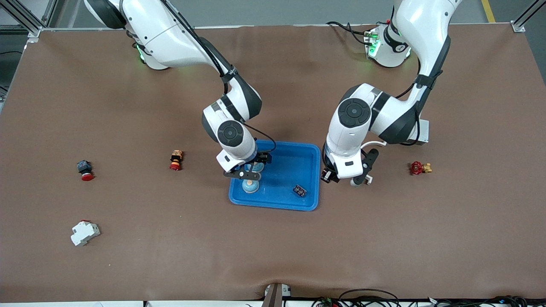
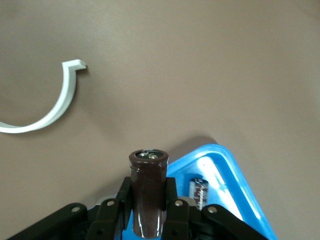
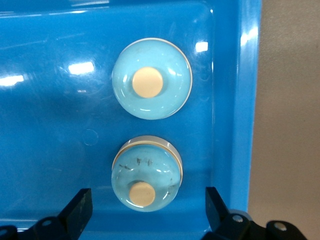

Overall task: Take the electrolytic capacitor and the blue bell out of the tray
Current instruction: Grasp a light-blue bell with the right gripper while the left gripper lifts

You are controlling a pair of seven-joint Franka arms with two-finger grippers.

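Capacitor point(image 2: 148, 197) pinched level in the left gripper point(image 2: 148, 212), over the bench just beside the blue tray point(image 1: 308, 149), on the left arm's side.
Two light blue bells point(image 3: 151, 78) point(image 3: 146, 173) sit in the tray near the bench's middle; the right gripper point(image 3: 147, 210) hangs over them with fingers spread wide. A smaller capacitor point(image 1: 300, 190) lies in the tray.

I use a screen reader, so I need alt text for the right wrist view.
Two pale blue bells with cream buttons sit one above the other in the picture, in a blue tray, close to one wall. The right gripper hangs open over the bell at the fingers' end, its fingers either side of it, not touching. Brown table shows past the tray's wall.
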